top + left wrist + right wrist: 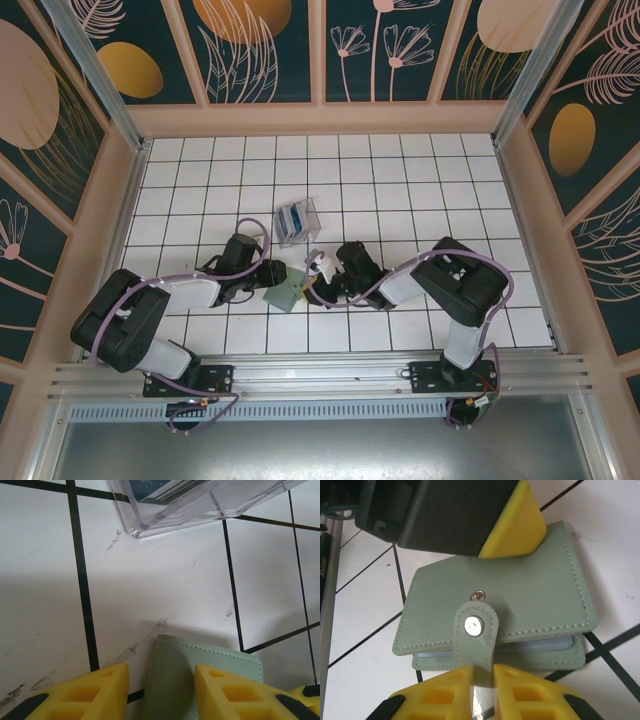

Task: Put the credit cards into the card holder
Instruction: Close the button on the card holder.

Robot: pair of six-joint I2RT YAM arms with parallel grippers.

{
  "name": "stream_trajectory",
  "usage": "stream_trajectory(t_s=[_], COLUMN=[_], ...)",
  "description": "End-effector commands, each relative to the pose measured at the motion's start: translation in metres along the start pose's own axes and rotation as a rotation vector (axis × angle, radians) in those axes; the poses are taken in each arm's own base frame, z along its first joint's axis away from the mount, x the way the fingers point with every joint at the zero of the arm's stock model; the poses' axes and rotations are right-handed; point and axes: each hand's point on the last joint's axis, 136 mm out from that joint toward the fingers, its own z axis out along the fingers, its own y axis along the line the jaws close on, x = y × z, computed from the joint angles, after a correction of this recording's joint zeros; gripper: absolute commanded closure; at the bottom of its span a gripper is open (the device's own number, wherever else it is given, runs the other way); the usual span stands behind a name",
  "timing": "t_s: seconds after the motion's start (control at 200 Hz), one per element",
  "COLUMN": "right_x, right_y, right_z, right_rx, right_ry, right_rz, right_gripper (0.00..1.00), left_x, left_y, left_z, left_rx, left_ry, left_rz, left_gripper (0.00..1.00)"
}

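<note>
Overhead, white tiled bench [400, 170] with sage-green card holder [284, 295] flat near the front, between left gripper [272, 278] and right gripper [313, 291]; just behind, clear box [300, 210] with blue and white credit cards [292, 224] inside. Left wrist: left gripper [160, 672] part open, yellow fingers [100, 692] astride one edge of the card holder [220, 657], gap at one side. Right wrist: right gripper [482, 672] closed tight on the snap tab [475, 630] of the card holder [535, 595], tab off its stud, covers shut, left gripper fingertip [512, 535] over the far edge.

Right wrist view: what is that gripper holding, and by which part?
The right gripper pinches the card holder by its snap strap.
</note>
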Motion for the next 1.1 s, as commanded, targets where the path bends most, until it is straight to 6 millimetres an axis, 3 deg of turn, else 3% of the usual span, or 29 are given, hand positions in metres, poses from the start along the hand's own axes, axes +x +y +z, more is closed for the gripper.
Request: stream_trajectory(t_s=[0.0, 0.175, 0.395, 0.581, 0.671, 0.791, 0.976, 1.096], right_x=[-0.003, -0.007, -0.029, -0.046, -0.054, -0.064, -0.063, -0.057], right_y=[0.006, -0.004, -0.029, -0.046, -0.06, -0.053, -0.038, -0.043], right_z=[0.009, 0.014, 0.004, -0.016, -0.029, -0.043, -0.059, -0.06], right_rx=[-0.053, -0.037, 0.043, 0.09, 0.133, 0.129, 0.178, 0.276], right_ry=[0.017, 0.017, -0.024, -0.053, -0.076, -0.11, -0.097, -0.067], right_rz=[-0.035, -0.049, -0.07, -0.093, -0.051, -0.013, 0.038, 0.126], right_gripper=[0.85, 1.0, 1.0, 1.0, 1.0, 0.77, 0.69, 0.65], left_x=[0.052, 0.051, 0.049, 0.053, 0.055, 0.056, 0.054, 0.048], left_y=[0.002, -0.001, 0.002, 0.006, -0.001, -0.012, -0.007, -0.008], left_z=[0.003, -0.004, -0.007, -0.01, -0.01, -0.005, 0.007, 0.011], left_rx=[0.047, 0.05, 0.018, -0.001, 0.047, 0.12, 0.095, 0.092], left_ry=[0.2, 0.192, 0.182, 0.195, 0.198, 0.216, 0.213, 0.207], left_rz=[-0.084, -0.095, -0.129, -0.138, -0.146, -0.168, -0.197, -0.199], left_gripper=[0.61, 0.62, 0.55, 0.54, 0.55, 0.56, 0.58, 0.58])
